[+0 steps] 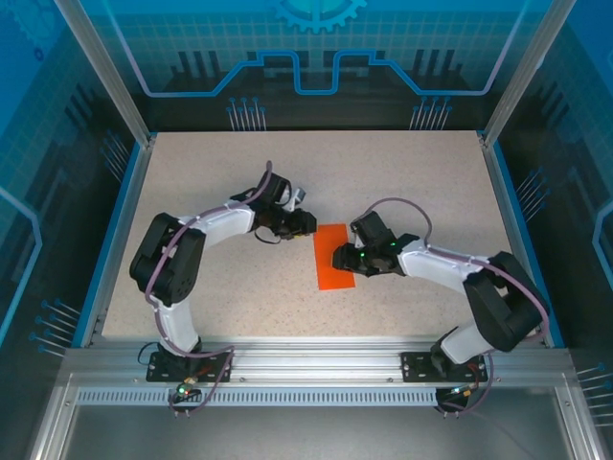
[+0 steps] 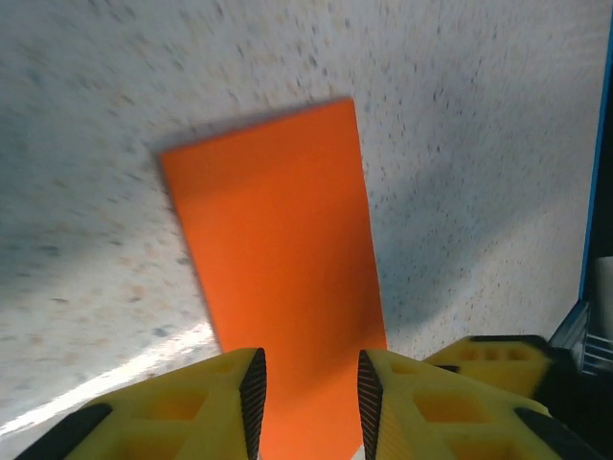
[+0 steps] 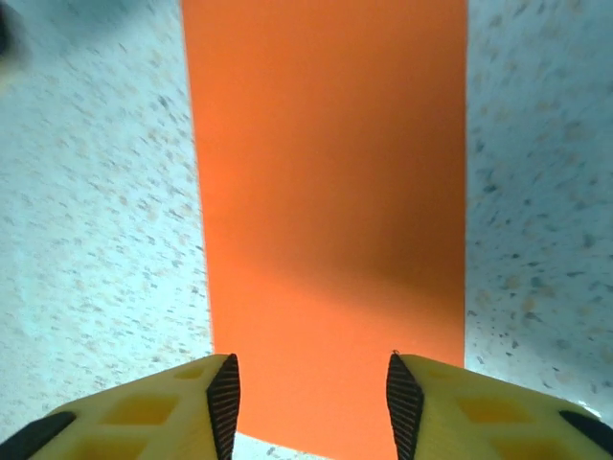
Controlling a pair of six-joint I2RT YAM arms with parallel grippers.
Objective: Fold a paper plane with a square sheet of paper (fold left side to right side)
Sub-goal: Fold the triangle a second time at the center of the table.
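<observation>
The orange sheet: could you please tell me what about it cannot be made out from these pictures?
Top external: the right gripper covers part of the right edge of the sheet; its layers are too small to count.
Left wrist: near end cut off by the bottom edge; blur softens its edges.
Right wrist: far end cut off by the top edge.

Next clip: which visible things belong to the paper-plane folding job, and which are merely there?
Job in hand:
- bright orange paper sheet, lying flat as a narrow rectangle
- left gripper, jaws apart over the paper
- right gripper, jaws apart over the paper

Merely there:
- speckled beige tabletop
- blue-patterned enclosure walls
- aluminium rail along the near edge
</observation>
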